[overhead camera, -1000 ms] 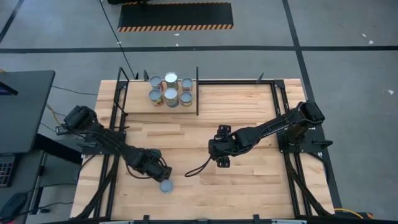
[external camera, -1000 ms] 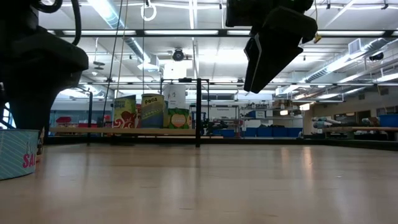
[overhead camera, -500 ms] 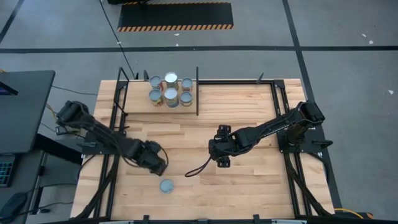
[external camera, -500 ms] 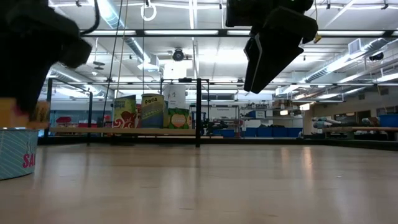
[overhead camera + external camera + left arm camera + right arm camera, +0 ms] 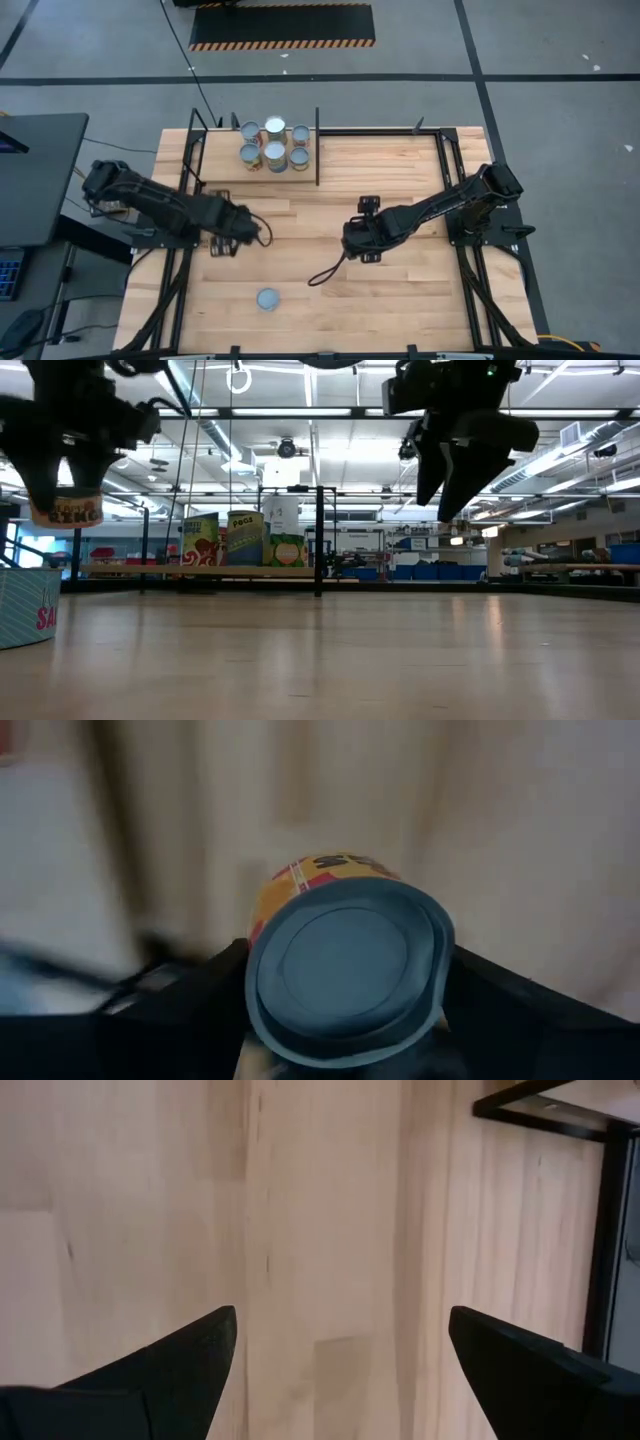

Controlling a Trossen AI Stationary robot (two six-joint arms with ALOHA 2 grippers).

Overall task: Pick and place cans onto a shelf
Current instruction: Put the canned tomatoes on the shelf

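Observation:
My left gripper [image 5: 240, 234] is shut on a small can with an orange-yellow label [image 5: 345, 970]. It holds the can above the table's left middle, and the can also shows in the low view [image 5: 76, 511]. A wider can with a teal label [image 5: 267, 298] stands on its base near the table's front edge. Several cans [image 5: 273, 144] stand on the pale wood shelf [image 5: 225, 162] at the far left. My right gripper [image 5: 361, 241] is open and empty above the table's middle. My left gripper pinches the can's side wall [image 5: 262, 935] between its two fingers [image 5: 190, 995], one on each side. The fingers come from above, pointing down, and the can's round bluish end faces the wrist camera. The can hangs upright below the gripper, lifted clear of the table.
Black metal posts and rods [image 5: 317, 147] frame the shelf and run along the table's left and right sides. A loose black cable [image 5: 325, 270] sticks out from the right arm in the air above the planks. A monitor [image 5: 35, 175] stands off the left edge.
My left gripper has risen and gone toward the table's far edge, away from the teal can, which stays in place. It carries the orange-yellow can, now lifted clear and higher in the low view. My right gripper has turned a little in place.

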